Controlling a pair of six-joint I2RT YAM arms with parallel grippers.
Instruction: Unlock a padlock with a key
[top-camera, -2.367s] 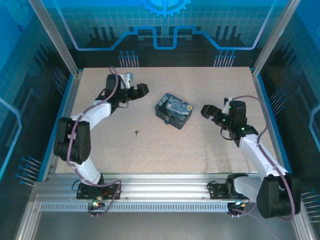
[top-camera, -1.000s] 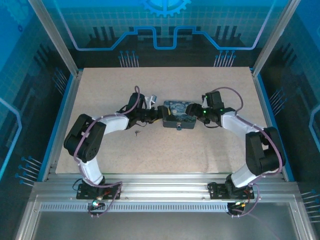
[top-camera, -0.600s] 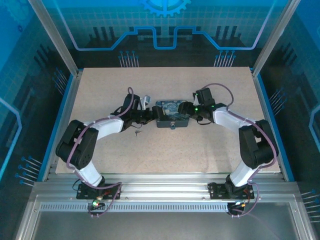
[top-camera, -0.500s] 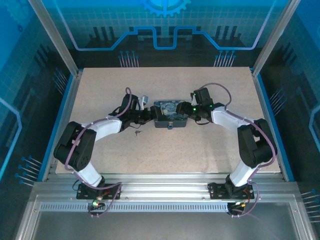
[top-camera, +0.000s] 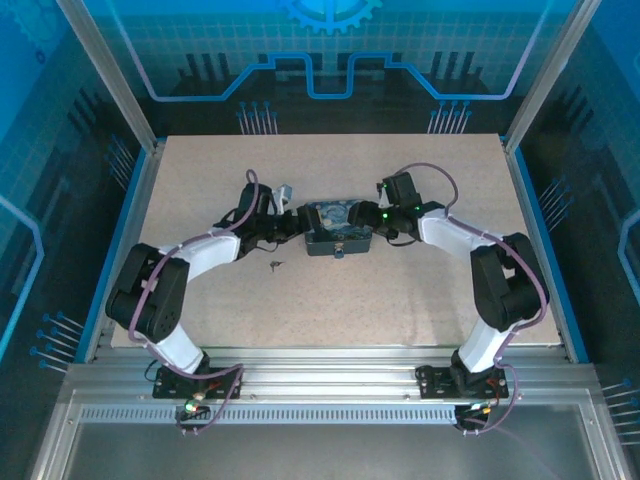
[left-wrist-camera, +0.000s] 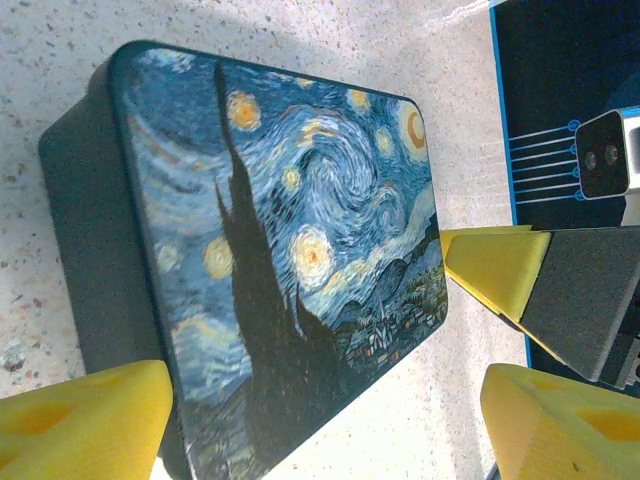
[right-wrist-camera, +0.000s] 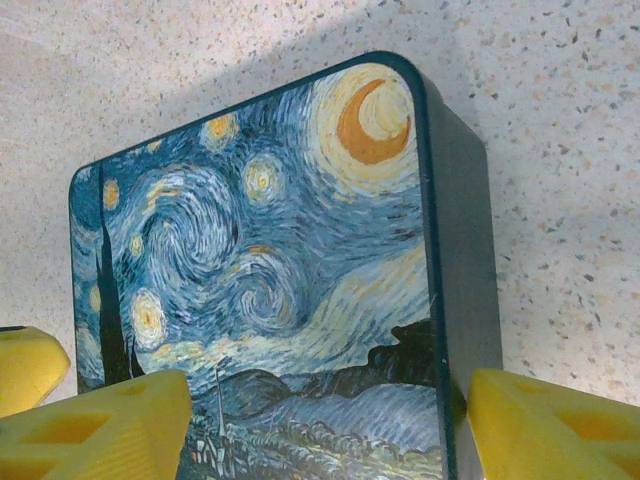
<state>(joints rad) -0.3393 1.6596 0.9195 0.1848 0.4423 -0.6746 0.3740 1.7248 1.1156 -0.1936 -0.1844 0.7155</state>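
The blue-and-yellow swirly tin box (top-camera: 335, 225) lies mid-table. The padlock (top-camera: 338, 252) is a tiny speck at the box's near side; it is hidden in both wrist views. The key (top-camera: 276, 265) lies loose on the table, left of and nearer than the box. My left gripper (top-camera: 300, 224) is at the box's left end, open, its yellow fingers (left-wrist-camera: 85, 420) straddling the box (left-wrist-camera: 290, 250). My right gripper (top-camera: 372, 220) is at the right end, open, with one finger (right-wrist-camera: 555, 425) against the box's side wall (right-wrist-camera: 465, 250).
The speckled beige table (top-camera: 400, 300) is fenced by a blue rim and aluminium frame posts (top-camera: 110, 70). A right gripper finger (left-wrist-camera: 500, 275) shows across the box in the left wrist view. Free room lies in front of the box.
Both arms swung in from the table's sides to the box's two ends. The box has shifted left and turned square between them. The key has stayed put.
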